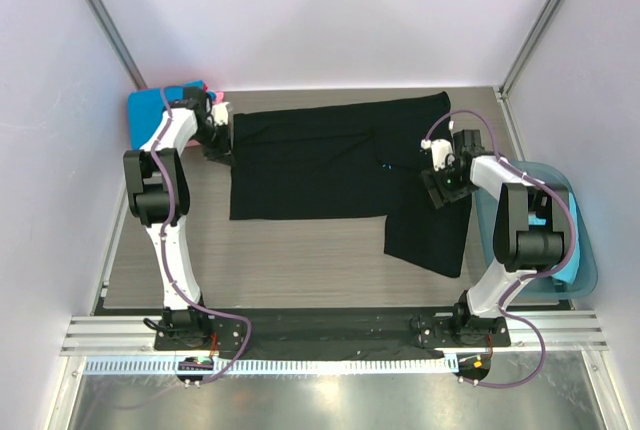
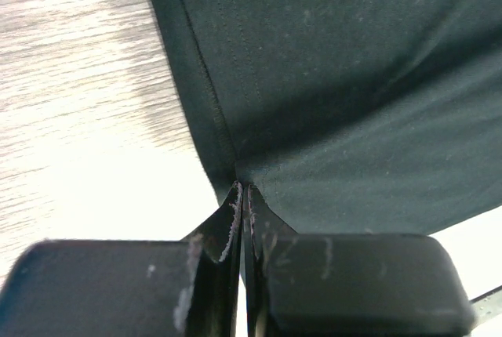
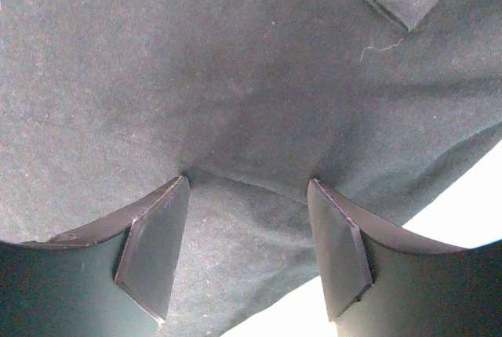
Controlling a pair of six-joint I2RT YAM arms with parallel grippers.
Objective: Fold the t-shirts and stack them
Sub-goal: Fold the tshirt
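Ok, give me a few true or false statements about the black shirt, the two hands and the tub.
1. The left hand is shut on the edge of the black t-shirt. True.
2. The right hand is also shut on it. False: its fingers stand apart, tips against the cloth.
3. The teal tub sits at the far left. False: it is at the right side.
4. A bright blue shirt lies at the far left corner. True.

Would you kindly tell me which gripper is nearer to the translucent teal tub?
Right. The right gripper sits on the black t-shirt, just left of the tub. The left gripper is far off, with its jaws pinching the shirt's opposite edge.
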